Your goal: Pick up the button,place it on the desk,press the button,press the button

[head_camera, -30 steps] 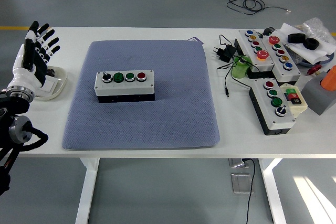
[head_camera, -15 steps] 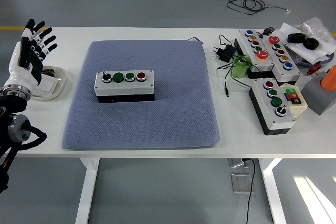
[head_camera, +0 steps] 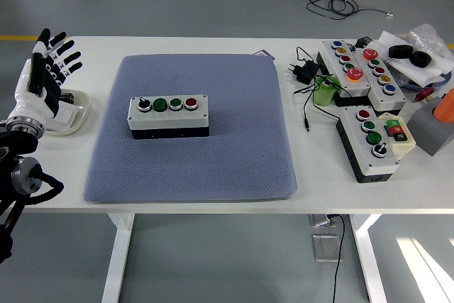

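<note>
A grey button box (head_camera: 168,116) with a black selector knob, two green buttons and one red button lies on the blue-grey mat (head_camera: 191,129) at its middle left. My left hand (head_camera: 48,70) is raised at the table's left edge, fingers spread, holding nothing, well apart from the box. The right arm is out of view.
A white dish (head_camera: 72,114) sits just behind my left hand. At the right stand several more button boxes (head_camera: 369,143), a green cup (head_camera: 325,91), a black plug with cables (head_camera: 305,70), a grey block (head_camera: 430,130) and bagged parts (head_camera: 417,53).
My left hand dipped slightly left and then came back right; it stands close to where it was one second ago. The button box has not moved.
</note>
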`<state>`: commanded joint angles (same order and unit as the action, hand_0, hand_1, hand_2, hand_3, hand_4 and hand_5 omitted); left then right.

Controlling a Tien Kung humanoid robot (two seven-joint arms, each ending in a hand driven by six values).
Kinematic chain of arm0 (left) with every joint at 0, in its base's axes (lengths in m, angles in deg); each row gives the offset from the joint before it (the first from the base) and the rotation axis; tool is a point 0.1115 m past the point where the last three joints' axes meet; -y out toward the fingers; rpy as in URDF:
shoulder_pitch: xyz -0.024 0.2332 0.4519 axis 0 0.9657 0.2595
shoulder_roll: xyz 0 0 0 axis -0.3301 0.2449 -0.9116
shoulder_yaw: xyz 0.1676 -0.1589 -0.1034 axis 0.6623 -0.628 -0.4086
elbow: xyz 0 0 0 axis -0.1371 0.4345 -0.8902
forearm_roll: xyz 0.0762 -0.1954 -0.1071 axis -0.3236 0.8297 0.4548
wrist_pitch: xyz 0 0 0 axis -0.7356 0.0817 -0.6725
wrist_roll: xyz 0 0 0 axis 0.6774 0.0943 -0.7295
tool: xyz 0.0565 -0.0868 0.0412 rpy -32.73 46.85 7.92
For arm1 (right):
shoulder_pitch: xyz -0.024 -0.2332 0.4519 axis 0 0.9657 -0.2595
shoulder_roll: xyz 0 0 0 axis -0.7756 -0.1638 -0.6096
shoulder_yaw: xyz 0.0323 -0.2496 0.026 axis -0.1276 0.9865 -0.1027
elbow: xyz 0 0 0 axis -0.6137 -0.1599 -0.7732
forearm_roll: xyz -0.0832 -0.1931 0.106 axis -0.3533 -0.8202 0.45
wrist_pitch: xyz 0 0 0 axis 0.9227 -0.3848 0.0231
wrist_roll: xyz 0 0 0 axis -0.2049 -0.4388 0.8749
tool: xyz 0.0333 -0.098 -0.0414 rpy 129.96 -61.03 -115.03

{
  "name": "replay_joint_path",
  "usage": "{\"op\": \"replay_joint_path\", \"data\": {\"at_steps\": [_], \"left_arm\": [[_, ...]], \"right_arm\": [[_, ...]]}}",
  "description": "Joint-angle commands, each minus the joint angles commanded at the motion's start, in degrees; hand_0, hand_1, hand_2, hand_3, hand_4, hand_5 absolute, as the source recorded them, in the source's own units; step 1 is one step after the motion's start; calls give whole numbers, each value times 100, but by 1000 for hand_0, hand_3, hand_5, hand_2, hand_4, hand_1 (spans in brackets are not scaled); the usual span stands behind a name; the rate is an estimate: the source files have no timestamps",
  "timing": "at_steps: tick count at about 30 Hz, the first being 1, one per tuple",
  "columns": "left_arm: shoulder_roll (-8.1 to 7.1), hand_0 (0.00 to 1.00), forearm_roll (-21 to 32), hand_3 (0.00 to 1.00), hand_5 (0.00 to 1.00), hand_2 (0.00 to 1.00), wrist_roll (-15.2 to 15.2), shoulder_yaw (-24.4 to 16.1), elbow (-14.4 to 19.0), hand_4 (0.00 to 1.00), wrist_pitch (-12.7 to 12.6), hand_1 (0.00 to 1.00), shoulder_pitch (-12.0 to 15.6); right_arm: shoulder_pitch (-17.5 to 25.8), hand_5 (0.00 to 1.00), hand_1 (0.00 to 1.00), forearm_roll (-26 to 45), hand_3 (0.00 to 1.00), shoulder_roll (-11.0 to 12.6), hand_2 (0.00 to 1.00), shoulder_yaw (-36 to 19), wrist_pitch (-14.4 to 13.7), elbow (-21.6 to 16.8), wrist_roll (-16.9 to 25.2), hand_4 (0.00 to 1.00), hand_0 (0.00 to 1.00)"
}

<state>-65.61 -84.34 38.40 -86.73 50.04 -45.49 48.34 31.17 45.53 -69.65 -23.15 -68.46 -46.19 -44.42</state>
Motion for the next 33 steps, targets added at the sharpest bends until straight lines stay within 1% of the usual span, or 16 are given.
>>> {"op": "replay_joint_path", "data": {"at_steps": [21, 33], "left_arm": [[44, 780, -46, 864, 998, 841, 76, -12, -39, 665, 80, 804, 21], [75, 781, -129, 863, 998, 841, 150, -29, -210, 664, 121, 805, 9]], "right_arm": [[37, 479, 797, -23, 751, -5, 817, -4, -19, 0, 2, 412, 787], [45, 479, 797, -83, 751, 12, 817, -29, -39, 0, 1, 412, 787]]}}
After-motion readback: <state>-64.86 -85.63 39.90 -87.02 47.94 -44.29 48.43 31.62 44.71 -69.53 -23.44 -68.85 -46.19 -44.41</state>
